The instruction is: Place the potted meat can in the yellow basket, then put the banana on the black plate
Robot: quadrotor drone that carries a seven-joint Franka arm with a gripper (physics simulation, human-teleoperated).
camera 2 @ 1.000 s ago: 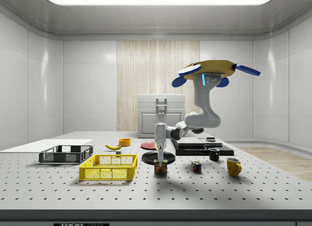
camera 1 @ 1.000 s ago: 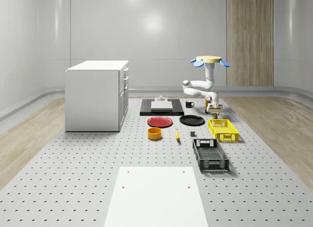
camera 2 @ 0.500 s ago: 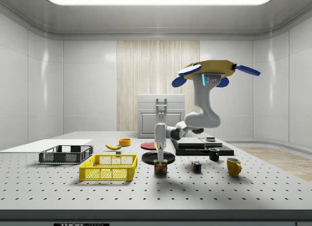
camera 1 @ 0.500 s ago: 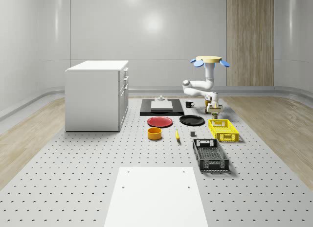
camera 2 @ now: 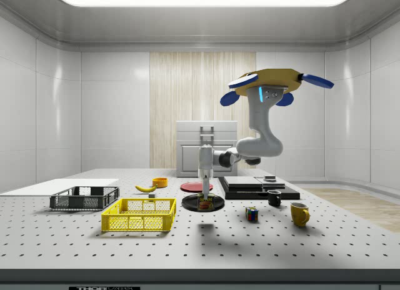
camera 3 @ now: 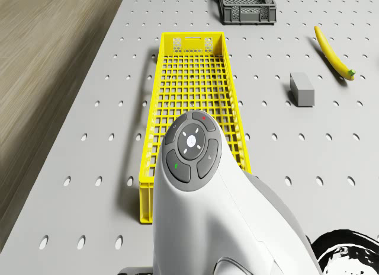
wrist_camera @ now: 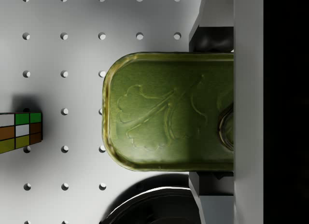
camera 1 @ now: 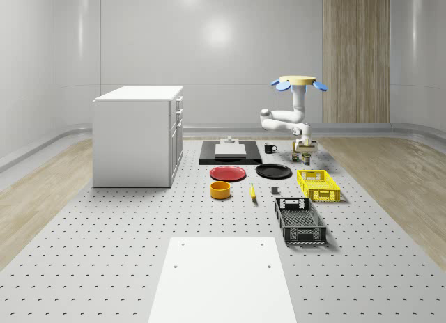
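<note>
My gripper [camera 2: 205,198] is shut on the potted meat can [camera 2: 205,205], which hangs a little above the table, just off the yellow basket's [camera 2: 139,215] end at the side view's right. In the wrist view the green can [wrist_camera: 169,110] sits between both fingers [wrist_camera: 212,38]. The drone [camera 2: 275,84] hovers over the table behind the basket [camera 1: 318,184]. The banana [camera 1: 252,191] lies on the table between the orange bowl and the basket. The black plate [camera 1: 273,171] is close beside the held can. In the drone view the basket [camera 3: 151,127] lies beyond the arm, with the banana [camera 3: 333,54] off to one side.
A black crate [camera 1: 300,221] stands in front of the yellow basket. A red plate [camera 1: 228,172], an orange bowl [camera 1: 220,190] and a small grey block [camera 3: 302,89] lie nearby. A Rubik's cube [camera 2: 252,213], yellow mug [camera 2: 299,213] and black mug [camera 2: 274,198] stand at the side view's right. White cabinet [camera 1: 138,135] at the whole-scene view's left.
The drone has risen and tilted, and the arm has lifted the potted meat can off the table. The other objects have not moved.
</note>
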